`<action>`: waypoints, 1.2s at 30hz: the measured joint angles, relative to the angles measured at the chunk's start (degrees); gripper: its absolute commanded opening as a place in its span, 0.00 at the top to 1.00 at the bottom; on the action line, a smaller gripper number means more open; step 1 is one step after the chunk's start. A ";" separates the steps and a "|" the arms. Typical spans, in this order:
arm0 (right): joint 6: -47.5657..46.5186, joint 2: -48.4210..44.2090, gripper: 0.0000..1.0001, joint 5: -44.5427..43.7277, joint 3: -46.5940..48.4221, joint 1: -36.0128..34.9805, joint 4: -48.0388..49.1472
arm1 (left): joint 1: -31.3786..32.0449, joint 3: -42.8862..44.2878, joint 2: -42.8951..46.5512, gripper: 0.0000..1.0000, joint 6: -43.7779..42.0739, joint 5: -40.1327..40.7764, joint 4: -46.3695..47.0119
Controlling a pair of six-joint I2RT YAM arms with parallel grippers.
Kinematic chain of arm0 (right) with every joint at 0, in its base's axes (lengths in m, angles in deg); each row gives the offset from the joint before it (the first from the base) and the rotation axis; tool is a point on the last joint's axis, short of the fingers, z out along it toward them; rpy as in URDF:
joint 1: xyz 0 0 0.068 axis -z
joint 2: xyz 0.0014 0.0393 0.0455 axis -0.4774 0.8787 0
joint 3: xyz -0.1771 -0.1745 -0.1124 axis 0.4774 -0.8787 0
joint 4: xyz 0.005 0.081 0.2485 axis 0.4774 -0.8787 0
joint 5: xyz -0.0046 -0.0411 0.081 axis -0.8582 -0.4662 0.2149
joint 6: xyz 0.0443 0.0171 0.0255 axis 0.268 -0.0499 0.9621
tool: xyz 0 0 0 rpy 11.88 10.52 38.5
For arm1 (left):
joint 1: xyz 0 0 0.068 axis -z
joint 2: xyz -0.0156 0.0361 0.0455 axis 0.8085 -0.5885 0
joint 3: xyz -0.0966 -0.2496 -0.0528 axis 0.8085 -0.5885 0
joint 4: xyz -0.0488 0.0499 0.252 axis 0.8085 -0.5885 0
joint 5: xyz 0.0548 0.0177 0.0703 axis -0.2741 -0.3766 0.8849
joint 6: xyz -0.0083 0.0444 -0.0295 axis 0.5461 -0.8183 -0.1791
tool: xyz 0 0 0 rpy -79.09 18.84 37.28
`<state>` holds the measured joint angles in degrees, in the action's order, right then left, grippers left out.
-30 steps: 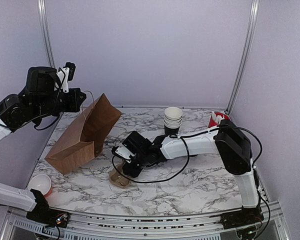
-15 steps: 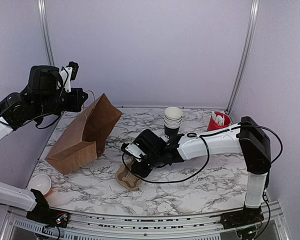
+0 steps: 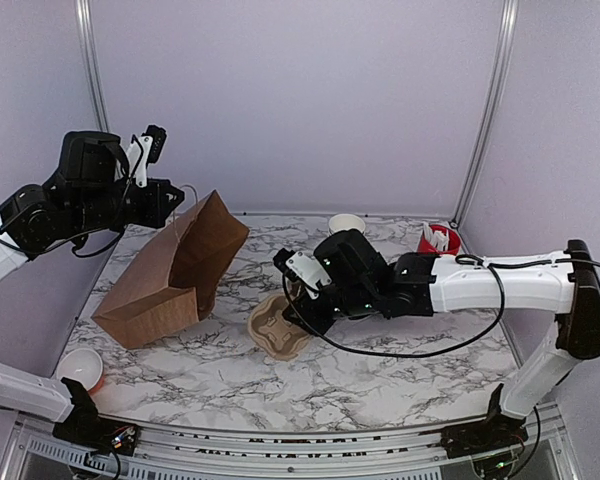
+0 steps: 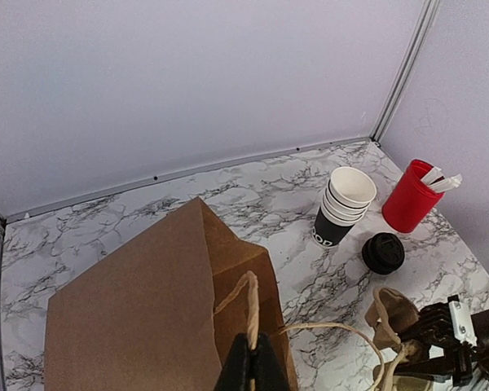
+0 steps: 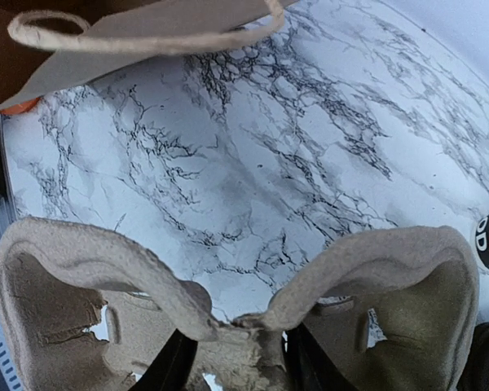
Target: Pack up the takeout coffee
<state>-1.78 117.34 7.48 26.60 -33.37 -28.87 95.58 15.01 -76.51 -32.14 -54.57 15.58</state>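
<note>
A round black lid lies on the table next to the stacked cups; in the top view my right arm hides it. My left gripper (image 3: 176,196) (image 4: 251,358) is shut on the twine handle (image 4: 249,309) of the brown paper bag (image 3: 170,270) and holds its mouth open toward the right. My right gripper (image 3: 302,300) (image 5: 240,354) is shut on a tan pulp cup carrier (image 3: 278,328) (image 5: 375,269), held tilted low over the table just right of the bag's mouth.
A stack of white-rimmed nested cups (image 4: 345,205) (image 3: 346,224) and a red cup with white sticks (image 4: 413,197) (image 3: 437,240) stand at the back right. An orange cup, white inside (image 3: 80,368), sits at the front left. The bag's second handle (image 5: 147,32) hangs loose.
My right arm has swung right and away from the bag's front, carrying the cup carrier with it. My left gripper has kept the bag's handle at the same height.
</note>
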 measured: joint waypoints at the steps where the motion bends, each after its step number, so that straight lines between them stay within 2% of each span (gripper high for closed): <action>1: 0.00 -1.03 0.64 -0.57 -0.26 0.00 -0.13 | 0.00 0.00 -0.02 1.00 -0.13 -0.57 0.00; 9: -0.33 -5.70 0.64 -2.45 -0.24 0.46 -2.34 | 0.00 0.00 -0.63 1.00 -0.35 -4.92 -0.02; 24: -2.40 -8.63 0.64 -2.69 2.12 2.36 -4.70 | 0.00 0.04 -1.38 1.00 -0.33 -8.85 0.00; 36: -5.70 -8.52 0.62 0.79 13.18 2.38 -3.56 | 0.31 0.98 -2.69 1.00 0.07 -14.40 0.00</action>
<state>-7.48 108.81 8.27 39.78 -30.99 -32.43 95.88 16.00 -79.20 -32.08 -68.97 15.58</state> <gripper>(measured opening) 0.373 0.010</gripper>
